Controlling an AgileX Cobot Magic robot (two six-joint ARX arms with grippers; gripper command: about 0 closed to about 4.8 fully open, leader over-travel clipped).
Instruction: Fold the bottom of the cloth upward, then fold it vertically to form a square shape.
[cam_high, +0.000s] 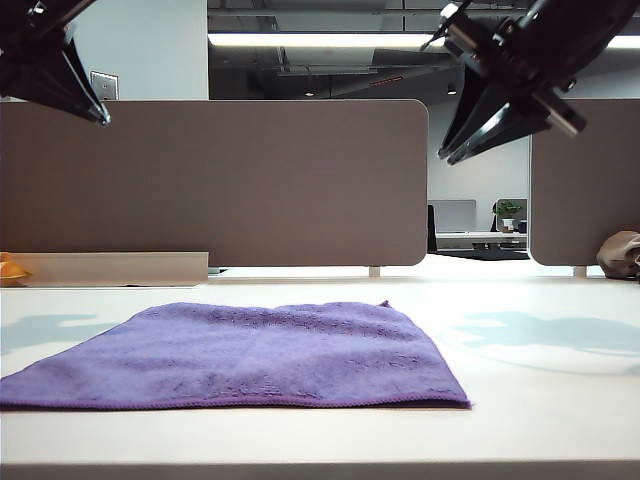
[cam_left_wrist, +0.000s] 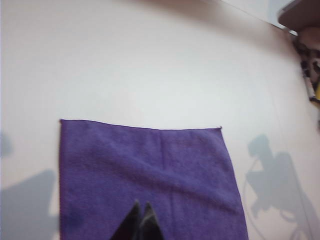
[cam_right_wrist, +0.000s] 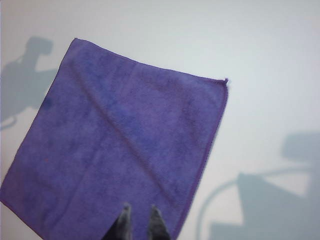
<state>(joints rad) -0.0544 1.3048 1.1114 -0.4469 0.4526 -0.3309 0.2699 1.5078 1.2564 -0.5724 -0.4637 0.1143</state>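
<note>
High at the left of the exterior view, the left gripper (cam_high: 95, 112) hangs in the air, its jaws pressed together and holding nothing. Below, the cloth (cam_high: 250, 355) lies spread flat on the white table (cam_high: 540, 420), left of centre: purple, fuzzy, roughly square, with a stitched hem and a faint crease running down its middle. No label or writing shows on it. High at the right, the right gripper (cam_high: 455, 150) hangs with jaws narrowly parted, empty.

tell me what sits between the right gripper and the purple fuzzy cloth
Nothing: in the exterior view the right gripper hangs high over the table, with only open air down to the flat purple fuzzy microfibre cloth.
</note>
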